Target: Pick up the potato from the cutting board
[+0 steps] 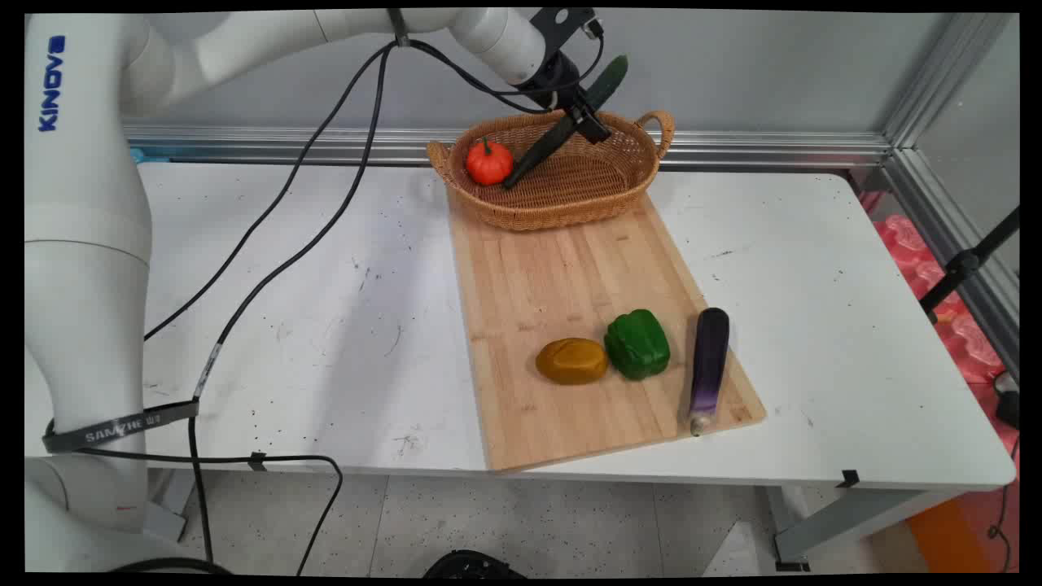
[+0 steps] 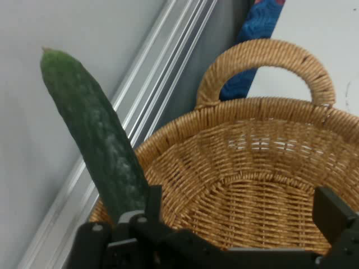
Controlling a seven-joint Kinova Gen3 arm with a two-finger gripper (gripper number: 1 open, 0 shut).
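Gripper (image 1: pixel 588 114) beside cucumber (image 2: pixel 95 134), over basket (image 2: pixel 263 168)

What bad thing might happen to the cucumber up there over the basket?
1. The cucumber leans steeply, its top sticking out above the basket. With the gripper open, it might topple over the rim.
2. Its low end sits right beside the small pumpkin, so a slide may bump it.
3. One finger is close against the cucumber and might drag it.
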